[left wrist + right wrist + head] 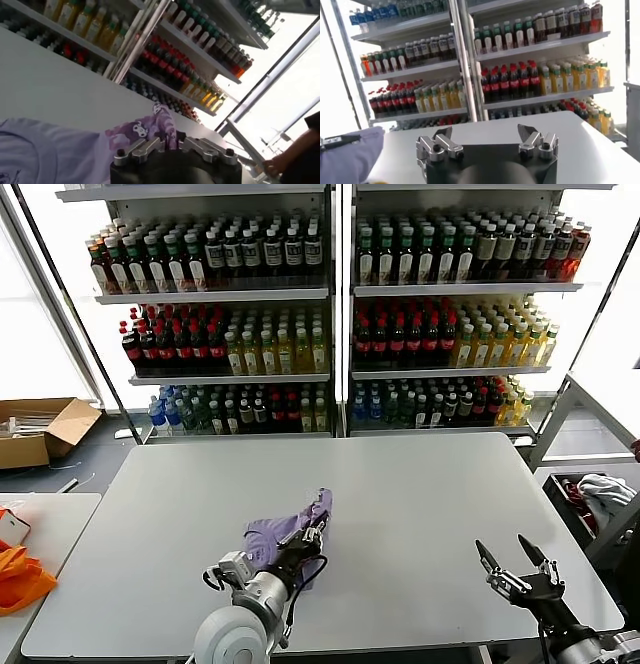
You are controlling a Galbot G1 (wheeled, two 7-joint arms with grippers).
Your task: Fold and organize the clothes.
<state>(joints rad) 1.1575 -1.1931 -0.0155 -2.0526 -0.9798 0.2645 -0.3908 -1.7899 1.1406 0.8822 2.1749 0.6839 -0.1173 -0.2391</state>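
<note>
A lavender T-shirt [285,531] lies crumpled on the grey table [420,494], left of centre near the front edge. My left gripper [313,533] is shut on a fold of it, lifting a peak of cloth. In the left wrist view the pinched fabric [162,125] shows a dark purple monkey print, with the rest of the shirt [45,150] spread beside it. My right gripper [512,557] is open and empty, hovering over the table's front right part; in the right wrist view [486,135] its fingers stand wide apart and the shirt [347,155] shows at the side.
Shelves of bottles [330,314] stand behind the table. A cardboard box [40,429] lies on the floor far left. An orange bag [20,576] sits on a side table at left. A bin with cloth [600,494] stands at right.
</note>
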